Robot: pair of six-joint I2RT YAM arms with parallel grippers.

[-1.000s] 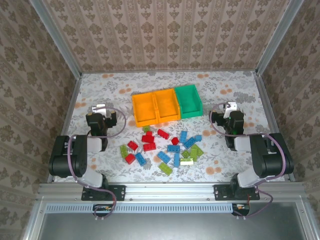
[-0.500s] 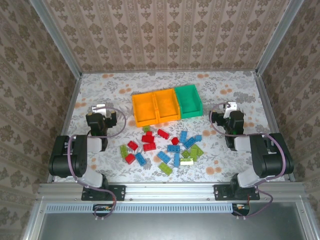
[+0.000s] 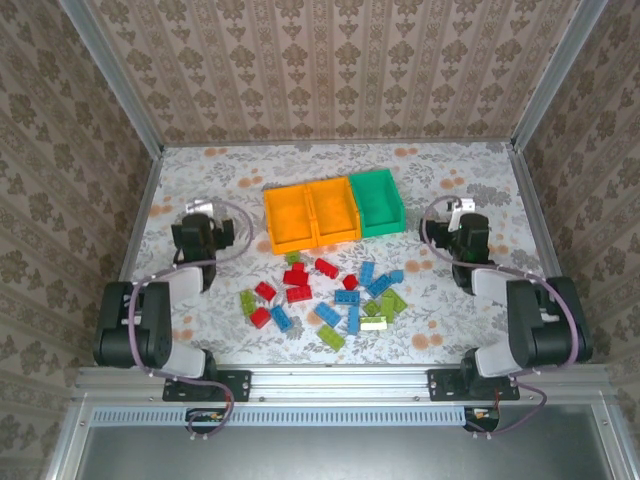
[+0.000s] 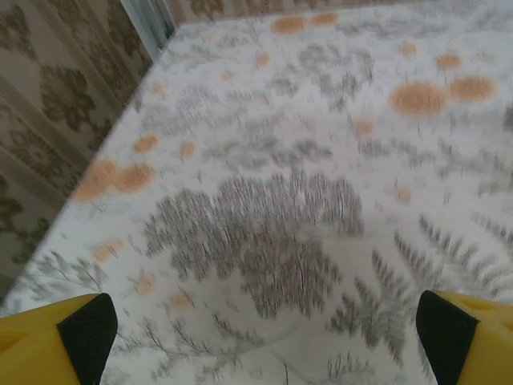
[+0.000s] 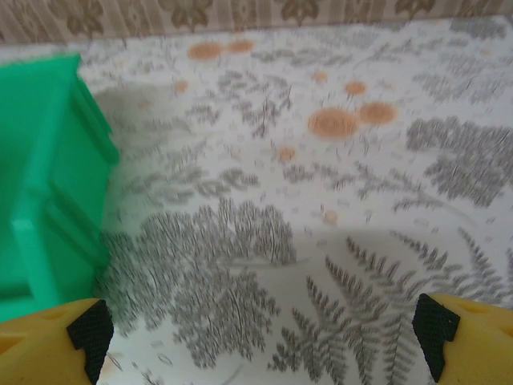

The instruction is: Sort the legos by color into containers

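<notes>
You are holding the left gripper (image 3: 203, 218) with its fingers spread wide over bare table (image 3: 200, 170), left of the bins and gripping nothing. Your right gripper (image 3: 462, 218) is hanging just as widely spread and empty, just right of the green bin (image 3: 377, 203). The legos (image 3: 325, 295) are lying scattered on the table between the arms, just in front of the two orange bins (image 3: 311, 215), which are sitting in a row touching the green one.
</notes>
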